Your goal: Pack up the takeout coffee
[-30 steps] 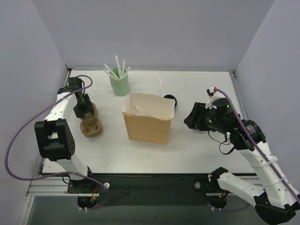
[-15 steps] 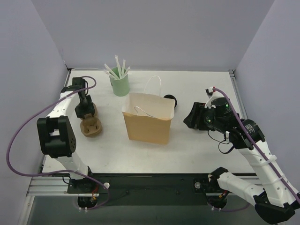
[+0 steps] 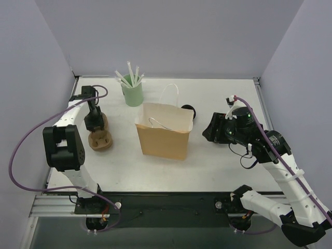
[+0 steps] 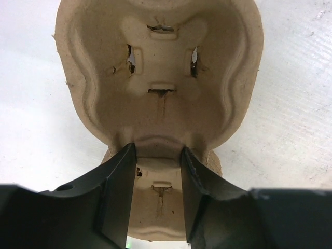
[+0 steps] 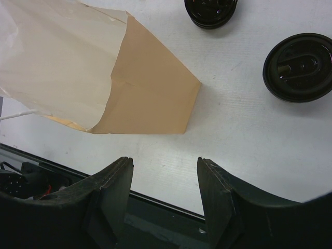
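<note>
A black lid lies behind the brown paper bag (image 3: 165,132), at its far right corner. In the right wrist view this lid (image 5: 210,9) is at the top edge and another round black lid (image 5: 298,66) lies apart on the table to the right. My right gripper (image 3: 208,134) is open and empty, off the table to the right of the bag; it also shows in the right wrist view (image 5: 163,166). My left gripper (image 4: 157,150) is closed on the narrow middle ridge of the brown pulp cup carrier (image 4: 161,67) at the far left (image 3: 101,141).
A mint-green cup of white straws (image 3: 133,94) stands at the back left of the bag. The bag (image 5: 129,88) stands upright with its mouth open and white handles up. The table's dark front rail (image 5: 171,207) shows between my right fingers in the right wrist view.
My left arm has shifted slightly over the carrier, which has hardly moved. My right gripper has crept slightly left towards the bag.
</note>
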